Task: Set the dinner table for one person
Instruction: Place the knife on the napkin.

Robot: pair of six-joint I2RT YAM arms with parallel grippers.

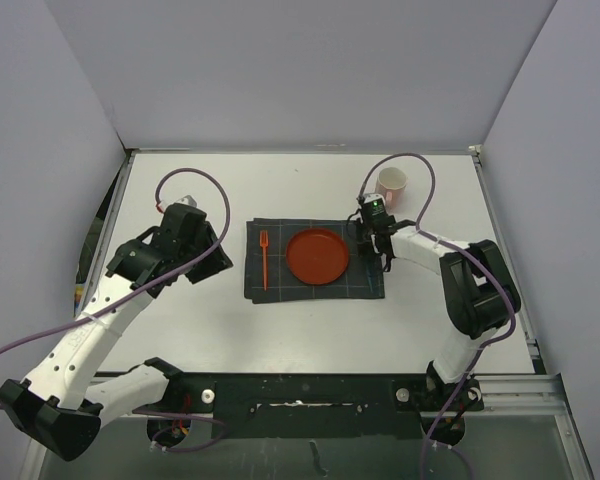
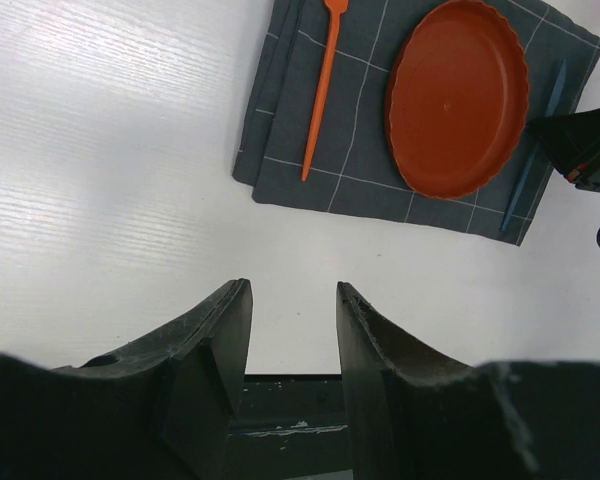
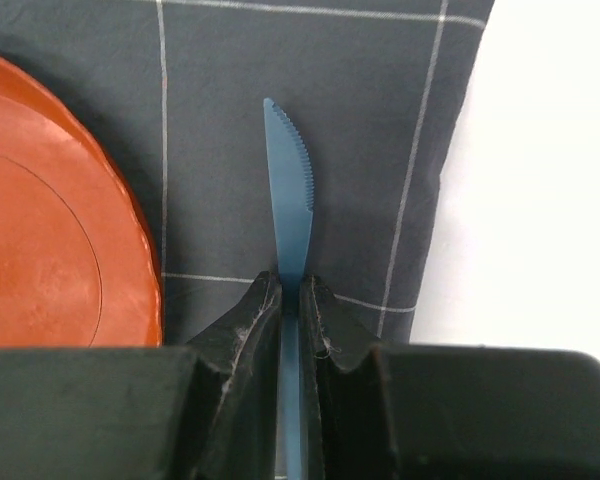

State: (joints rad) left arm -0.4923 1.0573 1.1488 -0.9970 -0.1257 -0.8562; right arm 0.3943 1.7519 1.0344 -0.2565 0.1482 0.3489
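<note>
Right wrist: right hand (image 3: 290, 290) clamps blue knife (image 3: 290, 180), tip pointing ahead, apparently on mat (image 3: 380, 150) beside plate (image 3: 50, 230).

I find no text, label, brand or number that I can read on anything on the dinner table (image 1: 210, 320). The white lines on the cloth mat (image 2: 360, 140) are a plain grid, not writing.

Orange plate (image 1: 317, 256) and fork (image 1: 264, 258), blue knife (image 3: 292, 190), pink cup (image 1: 392, 183), dark grey white-gridded mat (image 1: 365, 288), white dinner table (image 1: 310, 340).
</note>
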